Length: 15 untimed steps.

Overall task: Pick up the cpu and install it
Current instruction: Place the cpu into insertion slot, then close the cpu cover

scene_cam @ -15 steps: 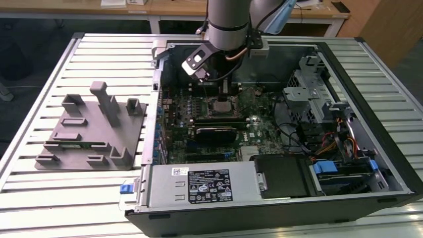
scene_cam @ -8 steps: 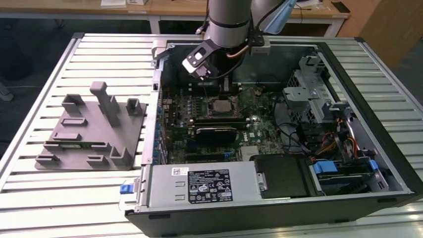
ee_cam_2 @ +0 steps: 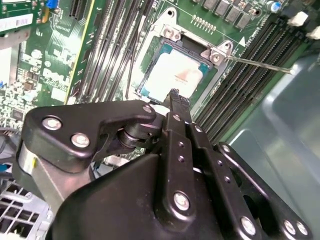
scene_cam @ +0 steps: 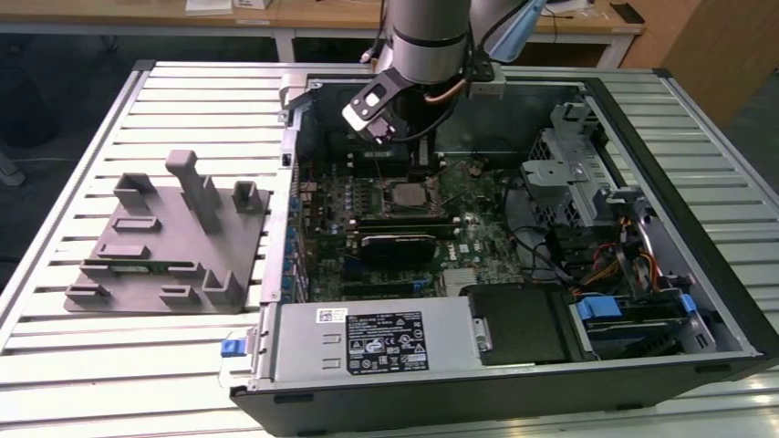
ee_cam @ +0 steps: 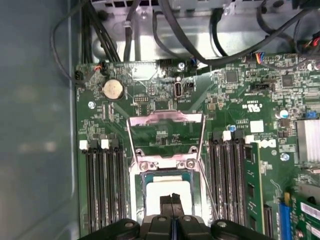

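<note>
Claw point(ee_cam: 172, 200) clenched, fingertips pressed together on nothing, poised over the cpu point(ee_cam: 159, 189) and hiding part of its silver lid in both wrist views; contact unclear. Cpu sits in the motherboard socket point(ee_cam: 141, 176), load plate point(ee_cam: 165, 131) raised, RAM slots point(ee_cam: 102, 185) close alongside. Open computer case point(scene_cam: 487, 406) lies on the slatted counter point(scene_cam: 73, 365).

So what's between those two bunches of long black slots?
In the first wrist view, the cpu lies in its socket between the slot banks, with the gripper over it.
</note>
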{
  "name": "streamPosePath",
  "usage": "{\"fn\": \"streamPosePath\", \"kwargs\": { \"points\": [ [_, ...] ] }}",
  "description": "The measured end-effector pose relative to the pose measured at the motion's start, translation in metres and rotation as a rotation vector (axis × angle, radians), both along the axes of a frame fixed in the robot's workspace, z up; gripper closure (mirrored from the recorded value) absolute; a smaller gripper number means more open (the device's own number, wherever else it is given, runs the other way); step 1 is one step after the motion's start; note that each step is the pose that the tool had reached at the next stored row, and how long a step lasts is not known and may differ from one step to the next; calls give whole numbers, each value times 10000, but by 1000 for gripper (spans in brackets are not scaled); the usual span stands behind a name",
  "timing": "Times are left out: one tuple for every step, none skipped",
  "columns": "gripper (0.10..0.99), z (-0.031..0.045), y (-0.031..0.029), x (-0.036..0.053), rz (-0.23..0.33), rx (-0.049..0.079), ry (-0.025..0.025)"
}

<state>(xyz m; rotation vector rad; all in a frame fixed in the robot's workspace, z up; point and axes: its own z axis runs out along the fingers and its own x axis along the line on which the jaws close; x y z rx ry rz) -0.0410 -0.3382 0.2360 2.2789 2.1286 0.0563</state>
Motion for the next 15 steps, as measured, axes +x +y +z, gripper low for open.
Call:
{"fn": "streamPosePath", "kwargs": {
  "points": [
    [980, 26, 0, 0, 0, 1, -1],
    [980, 49, 0, 0, 0, 1, 0],
    [980, 73, 0, 0, 0, -2, 2],
    [980, 90, 0, 0, 1, -1, 1],
    [980, 96, 0, 0, 1, -1, 1],
    [980, 96, 0, 0, 1, 2, 0],
    [980, 96, 0, 0, 1, 4, -2],
    [980, 105, 0, 0, 1, 1, 0],
    [980, 112, 0, 0, 1, 1, 0],
    [980, 113, 0, 0, 0, 0, 0],
    [980, 114, 0, 0, 1, 0, 0],
    [980, 114, 0, 0, 1, 0, 0],
    [980, 115, 0, 0, 1, 0, 0],
    [980, 116, 0, 0, 0, 1, 0],
    [980, 116, 0, 0, 1, 0, 0]
  ]
}}
